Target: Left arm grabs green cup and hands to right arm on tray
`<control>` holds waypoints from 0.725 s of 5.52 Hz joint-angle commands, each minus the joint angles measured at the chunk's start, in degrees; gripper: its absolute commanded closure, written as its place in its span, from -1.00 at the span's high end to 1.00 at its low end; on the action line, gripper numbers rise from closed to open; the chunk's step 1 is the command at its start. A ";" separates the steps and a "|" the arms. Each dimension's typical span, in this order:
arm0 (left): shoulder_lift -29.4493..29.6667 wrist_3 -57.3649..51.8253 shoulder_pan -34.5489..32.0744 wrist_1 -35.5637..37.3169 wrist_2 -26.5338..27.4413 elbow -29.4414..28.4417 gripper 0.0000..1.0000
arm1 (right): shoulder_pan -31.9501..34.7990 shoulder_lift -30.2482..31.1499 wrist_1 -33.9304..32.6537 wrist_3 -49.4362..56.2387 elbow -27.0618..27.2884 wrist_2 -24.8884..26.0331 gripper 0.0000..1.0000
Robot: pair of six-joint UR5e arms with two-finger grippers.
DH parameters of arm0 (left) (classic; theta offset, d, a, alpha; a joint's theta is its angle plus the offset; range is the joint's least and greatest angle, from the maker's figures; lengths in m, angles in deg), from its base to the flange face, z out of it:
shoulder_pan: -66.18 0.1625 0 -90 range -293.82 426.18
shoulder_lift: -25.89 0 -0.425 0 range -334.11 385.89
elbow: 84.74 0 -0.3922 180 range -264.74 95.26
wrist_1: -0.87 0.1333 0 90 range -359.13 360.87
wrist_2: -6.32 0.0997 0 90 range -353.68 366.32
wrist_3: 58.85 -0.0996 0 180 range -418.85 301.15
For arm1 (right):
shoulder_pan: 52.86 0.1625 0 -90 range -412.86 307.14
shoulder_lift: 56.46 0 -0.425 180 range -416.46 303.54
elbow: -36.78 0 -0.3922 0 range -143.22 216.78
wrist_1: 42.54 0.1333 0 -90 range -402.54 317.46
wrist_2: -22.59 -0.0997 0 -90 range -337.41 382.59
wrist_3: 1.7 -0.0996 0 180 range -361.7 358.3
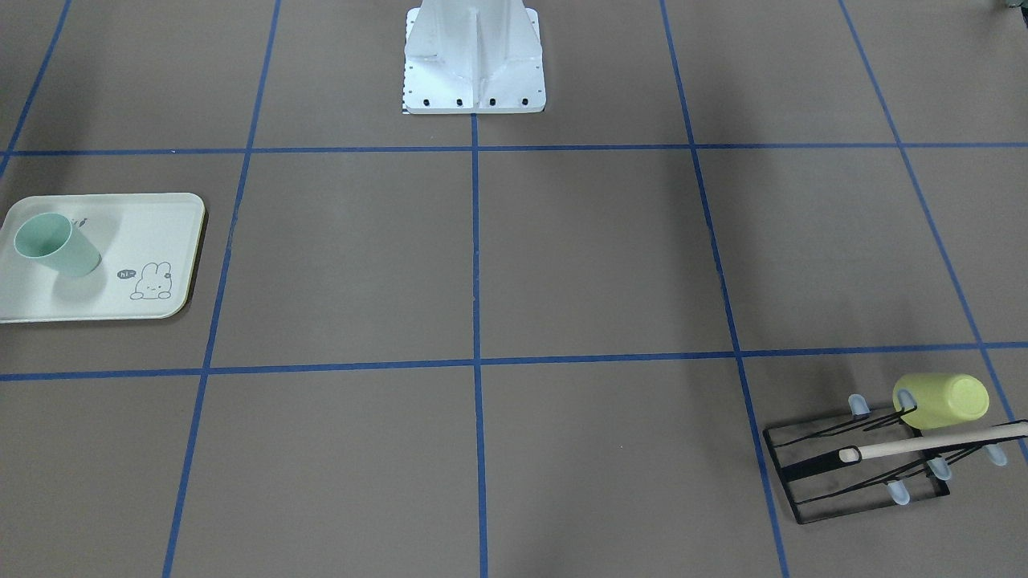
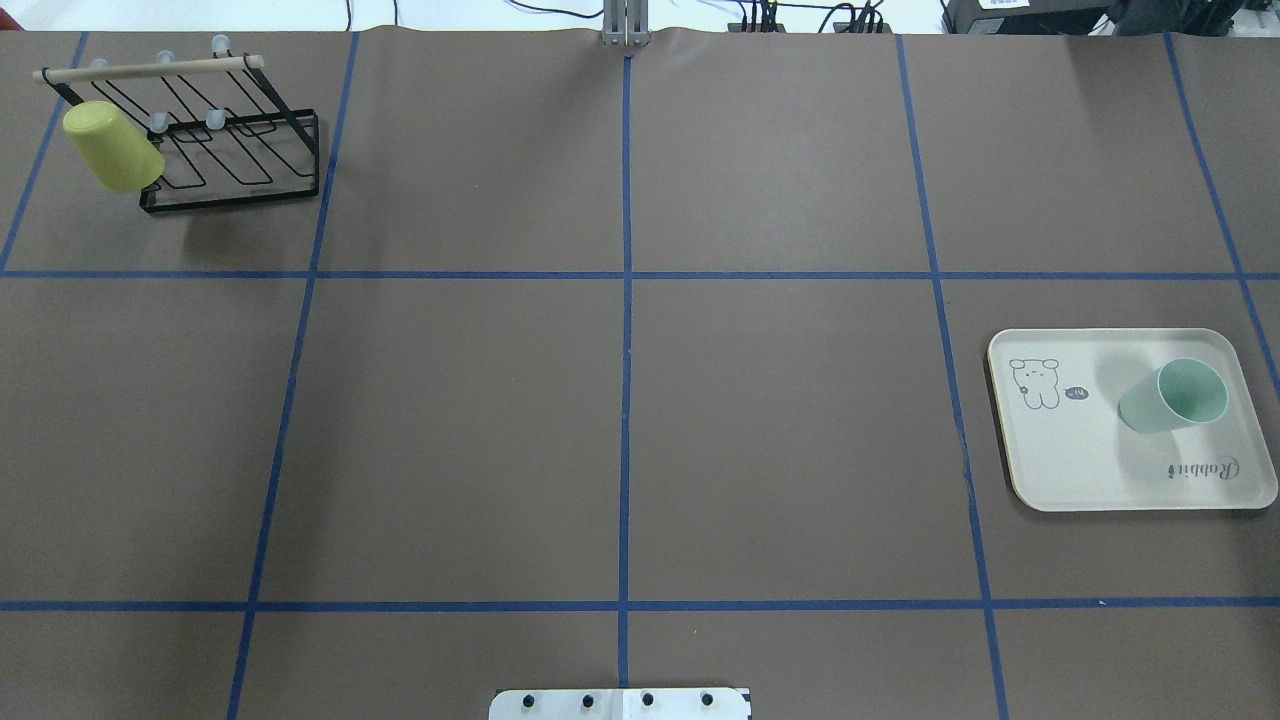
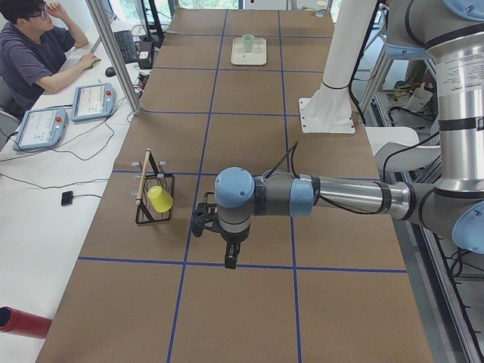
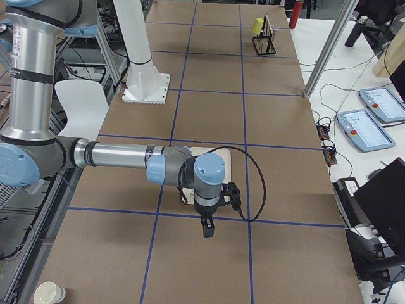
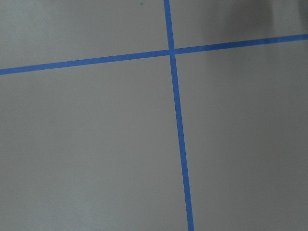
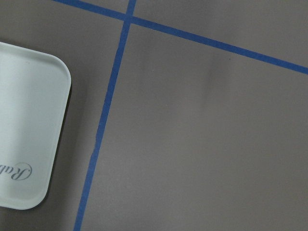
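Upright green cup (image 2: 1172, 397) is sitting on tray (image 2: 1080, 470), overhead frame's right; right claw (image 4: 207, 229) is hanging nearer, left claw (image 3: 231, 262) well apart, both claws' openings impossible to tell.

Under bright, even light the green cup (image 2: 1172, 396) throws a soft shadow on the tray (image 2: 1080, 470); wrist views look slightly soft.

Cup (image 2: 1172, 396) stands on tray (image 2: 1080, 470) — rack (image 2: 240, 170) well apart.
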 commanded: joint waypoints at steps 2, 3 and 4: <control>-0.91 -0.39 -0.06 0.06 0.14 1.75 1.00 | 0.00 -1.07 0.00 -3.03 0.38 -0.24 1.00; -0.91 -0.39 0.03 0.06 0.22 1.67 1.00 | 0.00 -1.07 0.00 -3.03 0.38 -0.41 1.00; -0.91 -0.39 -0.05 0.06 0.31 1.67 1.00 | 0.00 -1.07 0.00 -3.03 0.38 -0.50 1.00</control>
